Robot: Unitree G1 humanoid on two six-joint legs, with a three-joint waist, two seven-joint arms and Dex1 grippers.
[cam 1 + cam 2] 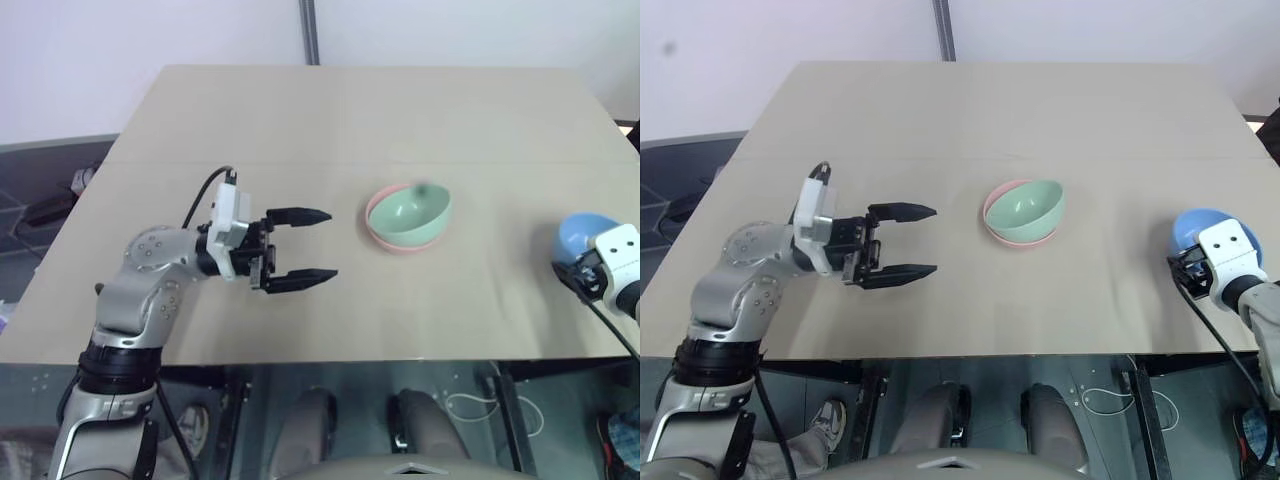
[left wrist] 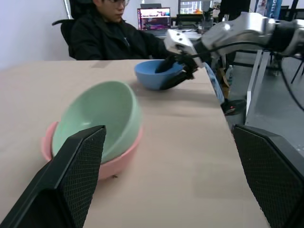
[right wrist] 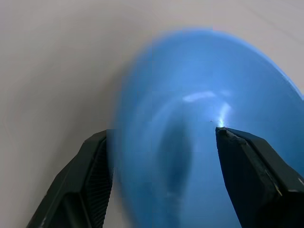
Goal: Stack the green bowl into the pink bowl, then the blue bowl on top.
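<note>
One beige table [image 1: 400, 110] carries three bowls, one of each colour. The green bowl [image 1: 1026, 207] sits tilted inside the pink bowl [image 1: 1008, 238], just beyond the tips of my left gripper [image 1: 306, 247], whose two fingers stand wide apart and empty. My right gripper [image 3: 161, 166] is at the blue bowl [image 3: 199, 109], one finger outside its rim and one inside, spread but not visibly clamped. My left wrist camera alone catches a seated person [image 2: 111, 33] (dark jacket) behind the table.
</note>
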